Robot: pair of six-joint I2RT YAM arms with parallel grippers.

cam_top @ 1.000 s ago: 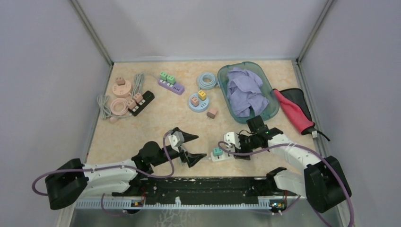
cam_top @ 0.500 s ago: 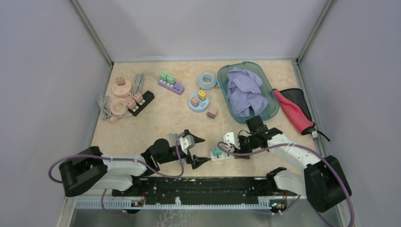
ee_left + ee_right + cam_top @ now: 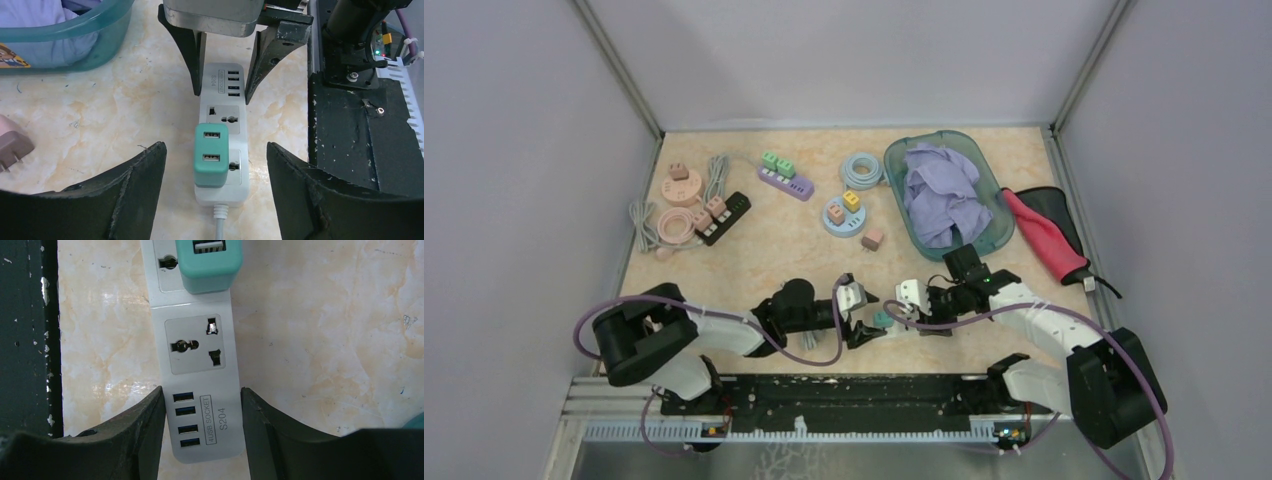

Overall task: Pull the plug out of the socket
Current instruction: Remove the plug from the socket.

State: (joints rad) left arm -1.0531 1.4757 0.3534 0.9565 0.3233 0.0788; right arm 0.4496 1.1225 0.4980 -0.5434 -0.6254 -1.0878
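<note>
- While the white power strip (image 3: pixel 222 107) lies flat on the marble-patterned desk (image 3: pixel 100 115), close to the black base rail (image 3: pixel 350 130) at the near edge, the teal plug (image 3: pixel 212 155) sits in the socket nearest the strip's cord end.
- The teal plug stands upright in that socket and shows two USB ports on its top face.
- The left gripper (image 3: pixel 867 316) is released. Its two dark fingers stand wide, one on each side of the teal plug, and bare desk shows between each finger and the plug. They touch neither the plug nor the strip.
- The right gripper (image 3: pixel 201 392) is clenched on the white power strip at the opposite end. Its fingers press against both long sides, right beside the column of four blue USB ports.
- One uncovered socket lies between the teal plug and those USB ports.
- A white cord (image 3: pixel 218 222) leaves the strip at the plug end.
- In the overhead view the two grippers face each other along the strip, the left one at the plug end and the right one at the USB end.
- A teal basket (image 3: pixel 75 50) holding a purple cloth (image 3: pixel 939 195) stands farther back on the desk.
- A loose pink plug (image 3: pixel 12 145) lies on the desk, well apart from the strip.
</note>
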